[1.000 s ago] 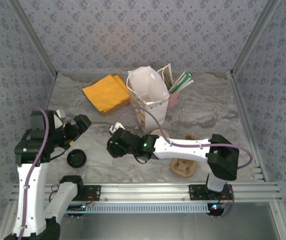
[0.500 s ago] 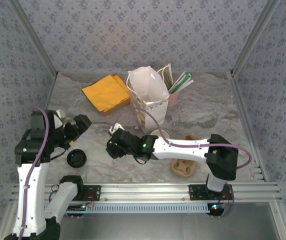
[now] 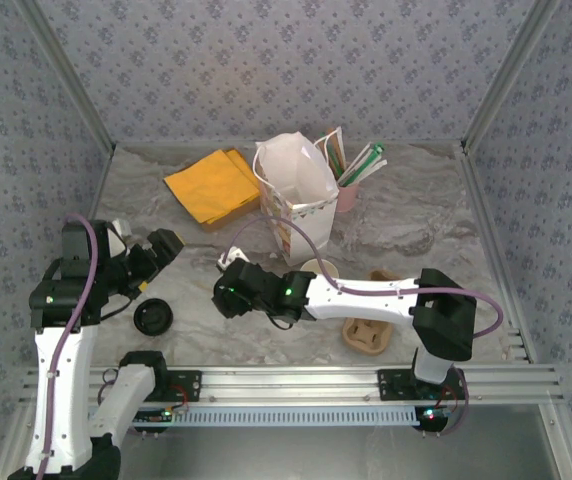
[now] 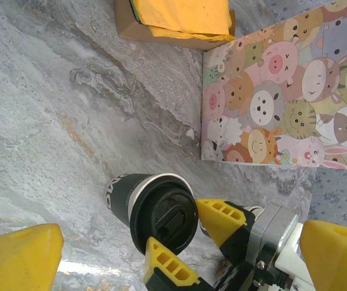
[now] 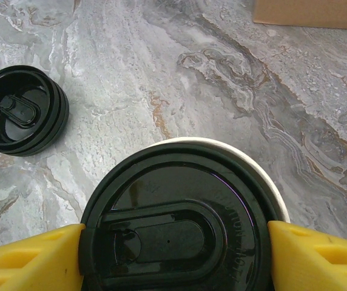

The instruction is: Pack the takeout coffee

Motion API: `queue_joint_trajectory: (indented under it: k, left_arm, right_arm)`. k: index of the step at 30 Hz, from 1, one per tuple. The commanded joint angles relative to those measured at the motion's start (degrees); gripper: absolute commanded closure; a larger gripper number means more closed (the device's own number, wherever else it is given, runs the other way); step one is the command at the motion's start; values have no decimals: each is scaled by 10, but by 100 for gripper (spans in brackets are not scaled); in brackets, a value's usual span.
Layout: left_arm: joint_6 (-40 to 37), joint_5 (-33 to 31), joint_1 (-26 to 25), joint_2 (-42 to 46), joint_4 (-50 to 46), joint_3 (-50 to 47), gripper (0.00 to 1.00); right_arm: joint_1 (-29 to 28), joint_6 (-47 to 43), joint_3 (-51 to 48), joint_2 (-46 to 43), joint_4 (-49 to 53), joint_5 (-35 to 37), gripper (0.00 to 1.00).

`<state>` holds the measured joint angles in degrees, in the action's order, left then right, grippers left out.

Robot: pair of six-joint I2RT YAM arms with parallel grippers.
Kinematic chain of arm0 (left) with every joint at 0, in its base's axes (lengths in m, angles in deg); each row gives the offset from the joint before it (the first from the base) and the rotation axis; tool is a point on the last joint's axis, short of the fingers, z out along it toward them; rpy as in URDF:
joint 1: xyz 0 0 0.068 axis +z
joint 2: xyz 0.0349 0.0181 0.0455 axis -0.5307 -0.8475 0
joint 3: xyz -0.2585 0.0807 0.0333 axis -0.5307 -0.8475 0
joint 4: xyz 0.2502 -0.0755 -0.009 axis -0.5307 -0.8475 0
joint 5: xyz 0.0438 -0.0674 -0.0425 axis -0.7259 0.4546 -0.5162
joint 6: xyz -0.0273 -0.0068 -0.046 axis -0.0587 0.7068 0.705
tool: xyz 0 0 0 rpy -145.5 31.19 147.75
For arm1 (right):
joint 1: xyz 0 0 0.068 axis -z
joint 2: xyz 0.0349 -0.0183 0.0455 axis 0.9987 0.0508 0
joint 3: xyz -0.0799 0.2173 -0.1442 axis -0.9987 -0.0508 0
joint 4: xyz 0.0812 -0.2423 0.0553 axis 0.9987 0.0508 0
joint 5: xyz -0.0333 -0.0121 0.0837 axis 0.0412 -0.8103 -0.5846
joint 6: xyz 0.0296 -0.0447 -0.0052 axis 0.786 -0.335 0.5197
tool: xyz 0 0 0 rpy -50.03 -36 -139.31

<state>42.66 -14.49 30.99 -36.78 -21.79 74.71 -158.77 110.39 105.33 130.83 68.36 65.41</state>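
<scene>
Grey marbled desk, patterned walls around it. We see the right gripper (image 5: 173, 242) clamped on the black-lidded dark paper takeout coffee cup (image 4: 152, 209) at its lid rim, near the tall cartoon-printed paper bag (image 3: 296, 195). The left gripper (image 3: 163, 248) hovers spread wide and empty. We judge that a pinch this high could pop the lid or let the cup slip, and a bump on entry could topple the bag.

a lab test booth: wallpapered panels (image 3: 266, 60), aluminium rail (image 3: 296, 375), marble tabletop (image 3: 416, 220).
</scene>
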Motion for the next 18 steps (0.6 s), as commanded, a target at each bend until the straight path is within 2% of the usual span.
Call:
queue_joint_trajectory:
  k: [1, 18]
  left_arm:
    - [-7, 11, 4, 1, 1, -4, 0]
    - [-4, 14, 4, -2, 7, -1, 0]
  right_arm:
    - [-4, 0, 4, -10, 18, 16, 24]
    - [6, -14, 4, -19, 20, 14, 24]
